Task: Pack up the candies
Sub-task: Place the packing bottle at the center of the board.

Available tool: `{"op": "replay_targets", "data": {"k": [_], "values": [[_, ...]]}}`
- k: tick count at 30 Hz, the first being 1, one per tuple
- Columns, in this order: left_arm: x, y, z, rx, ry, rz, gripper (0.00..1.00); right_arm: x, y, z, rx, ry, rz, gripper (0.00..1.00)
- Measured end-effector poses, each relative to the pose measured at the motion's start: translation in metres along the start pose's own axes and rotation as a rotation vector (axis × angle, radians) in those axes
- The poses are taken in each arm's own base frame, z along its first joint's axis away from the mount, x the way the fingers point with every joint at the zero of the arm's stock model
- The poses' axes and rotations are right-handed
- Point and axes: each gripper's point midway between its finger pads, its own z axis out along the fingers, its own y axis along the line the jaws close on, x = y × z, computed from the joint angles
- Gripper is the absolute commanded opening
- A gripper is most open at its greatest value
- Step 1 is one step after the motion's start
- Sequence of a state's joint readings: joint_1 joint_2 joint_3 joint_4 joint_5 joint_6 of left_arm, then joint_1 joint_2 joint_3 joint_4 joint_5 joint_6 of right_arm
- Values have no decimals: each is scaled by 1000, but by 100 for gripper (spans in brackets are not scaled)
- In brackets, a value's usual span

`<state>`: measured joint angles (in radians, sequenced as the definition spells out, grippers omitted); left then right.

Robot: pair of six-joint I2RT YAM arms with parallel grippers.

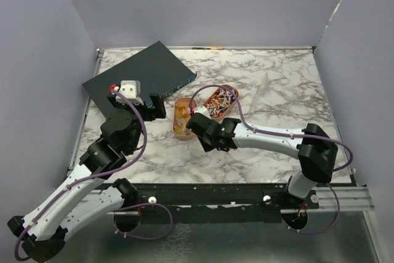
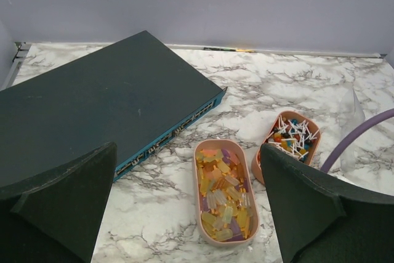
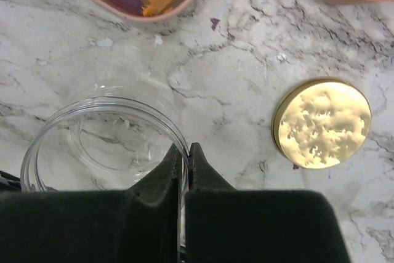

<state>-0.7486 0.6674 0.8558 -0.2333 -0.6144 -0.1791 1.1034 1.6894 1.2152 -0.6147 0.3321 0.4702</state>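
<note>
Orange-yellow candies (image 2: 225, 192) fill an oval peach tray (image 1: 183, 117). Mixed red, white and purple candies (image 2: 290, 135) fill a second tray (image 1: 220, 101) to its right. My right gripper (image 3: 185, 149) is shut on the rim of an empty clear glass jar (image 3: 101, 146), standing just below the first tray. A round gold lid (image 3: 322, 124) lies on the marble to the jar's right. My left gripper (image 2: 184, 207) is open and empty, hovering above the table near the first tray; it shows in the top view (image 1: 151, 108).
A dark flat box with a blue edge (image 1: 140, 76) lies at the back left. A clear plastic bag (image 1: 265, 87) lies at the right back. Grey walls close in the marble table (image 1: 277, 146).
</note>
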Motion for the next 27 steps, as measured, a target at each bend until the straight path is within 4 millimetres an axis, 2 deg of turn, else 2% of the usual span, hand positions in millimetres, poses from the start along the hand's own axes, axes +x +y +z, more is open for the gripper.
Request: {"op": "replay_targets", "data": {"k": [5, 13, 18, 23, 27], "values": [[2, 0, 1, -1, 5, 4, 99, 22, -16, -7, 40, 26, 11, 1], [9, -3, 6, -5, 28, 19, 99, 53, -35, -3, 107, 82, 27, 1], [13, -4, 8, -7, 39, 27, 99, 61, -42, -2, 145, 95, 43, 13], [15, -4, 9, -8, 44, 29, 99, 58, -45, -3, 165, 74, 67, 31], [16, -4, 9, -8, 45, 29, 99, 50, -49, -12, 170, 34, 94, 39]]}}
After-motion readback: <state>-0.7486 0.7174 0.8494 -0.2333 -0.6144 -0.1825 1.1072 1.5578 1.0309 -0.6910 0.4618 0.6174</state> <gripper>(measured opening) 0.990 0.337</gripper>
